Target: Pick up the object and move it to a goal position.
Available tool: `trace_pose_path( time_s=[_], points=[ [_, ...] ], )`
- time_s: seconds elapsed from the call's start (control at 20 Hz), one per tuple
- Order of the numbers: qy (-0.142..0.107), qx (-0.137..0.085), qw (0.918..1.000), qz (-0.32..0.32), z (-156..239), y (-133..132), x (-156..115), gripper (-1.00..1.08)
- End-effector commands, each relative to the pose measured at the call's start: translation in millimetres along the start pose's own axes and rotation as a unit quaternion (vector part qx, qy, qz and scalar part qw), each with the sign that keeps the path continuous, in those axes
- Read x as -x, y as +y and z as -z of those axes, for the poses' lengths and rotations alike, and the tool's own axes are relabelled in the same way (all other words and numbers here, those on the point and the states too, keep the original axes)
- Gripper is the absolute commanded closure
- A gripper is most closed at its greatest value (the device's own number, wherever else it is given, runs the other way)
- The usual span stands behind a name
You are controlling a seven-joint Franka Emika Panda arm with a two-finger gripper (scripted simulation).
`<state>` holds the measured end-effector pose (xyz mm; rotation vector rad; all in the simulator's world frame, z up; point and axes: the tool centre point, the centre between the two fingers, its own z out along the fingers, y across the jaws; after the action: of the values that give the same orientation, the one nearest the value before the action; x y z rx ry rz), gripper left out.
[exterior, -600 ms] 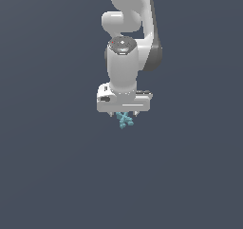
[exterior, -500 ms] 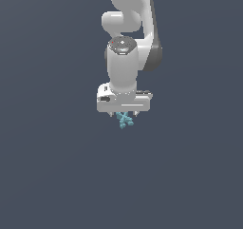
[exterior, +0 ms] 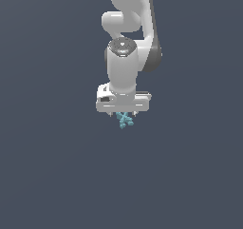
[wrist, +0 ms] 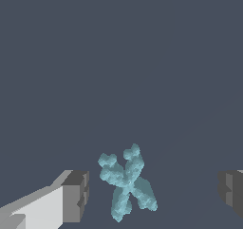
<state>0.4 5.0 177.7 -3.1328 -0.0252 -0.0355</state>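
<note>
The object (exterior: 125, 120) is a tiny teal-cyan cluster of knobbly arms, seen in the exterior view just under the white hand of the arm. My gripper (exterior: 124, 116) points straight down over it. In the wrist view the object (wrist: 126, 185) lies between the two grey fingertips (wrist: 76, 195), closer to one of them, with a gap on each side. My gripper (wrist: 154, 195) is open, and neither finger touches the object.
A plain dark grey-blue surface (exterior: 52, 176) fills both views. The white arm (exterior: 128, 42) rises from the hand toward the top of the exterior view.
</note>
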Motion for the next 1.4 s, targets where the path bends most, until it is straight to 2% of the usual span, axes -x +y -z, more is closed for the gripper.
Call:
trace_pose_path(
  time_s=[0.0, 0.3, 0.6, 1.0, 1.35],
  points=[
    [0.0, 0.0, 1.0, 0.0, 0, 0, 0, -0.92],
    [-0.001, 0.001, 0.9999, 0.014, -9, -1, 6, -0.92],
    [-0.004, 0.002, 0.9986, 0.053, -32, -3, 25, -0.92],
    [-0.01, 0.003, 0.9924, 0.122, -71, -8, 61, -0.92],
    [-0.012, 0.002, 0.9886, 0.15, -85, -10, 77, -0.92]
  ],
)
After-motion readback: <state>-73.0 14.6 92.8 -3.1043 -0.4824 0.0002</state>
